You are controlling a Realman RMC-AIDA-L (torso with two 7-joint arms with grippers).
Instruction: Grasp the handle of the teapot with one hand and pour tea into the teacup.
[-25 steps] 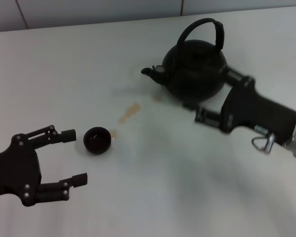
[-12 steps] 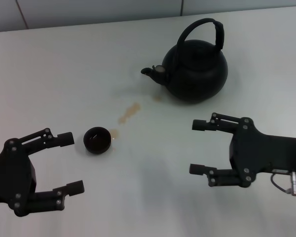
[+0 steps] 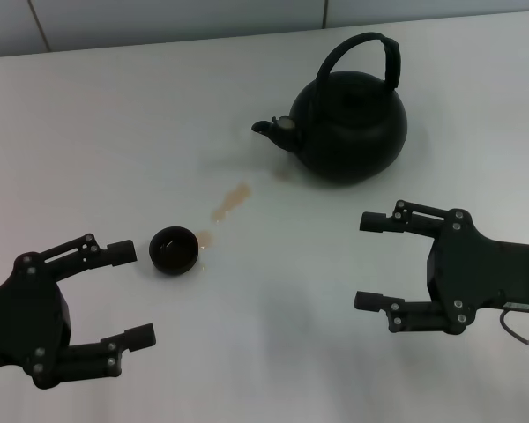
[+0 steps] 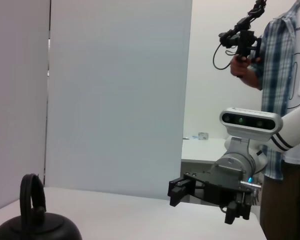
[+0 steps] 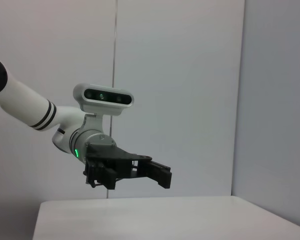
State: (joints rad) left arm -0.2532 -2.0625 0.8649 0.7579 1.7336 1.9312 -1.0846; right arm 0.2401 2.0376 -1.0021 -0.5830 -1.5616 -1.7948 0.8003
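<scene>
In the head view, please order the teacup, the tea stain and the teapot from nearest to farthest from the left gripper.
From the left gripper, at the near left:
1. Teacup, just beyond its upper finger.
2. Tea stain, farther back, between cup and pot.
3. Teapot, far right, at the back of the table.

I see a matte-black teapot (image 3: 351, 130) with a dull sheen, its handle (image 3: 390, 58) partly wrapped-looking. The teacup (image 3: 174, 250) looks matte black too. Both grippers, left (image 3: 122, 295) and right (image 3: 375, 261), read as black plastic with small metal screws. The counter (image 3: 115, 132) is smooth, pale, lightly tea-stained (image 3: 233, 200).
</scene>
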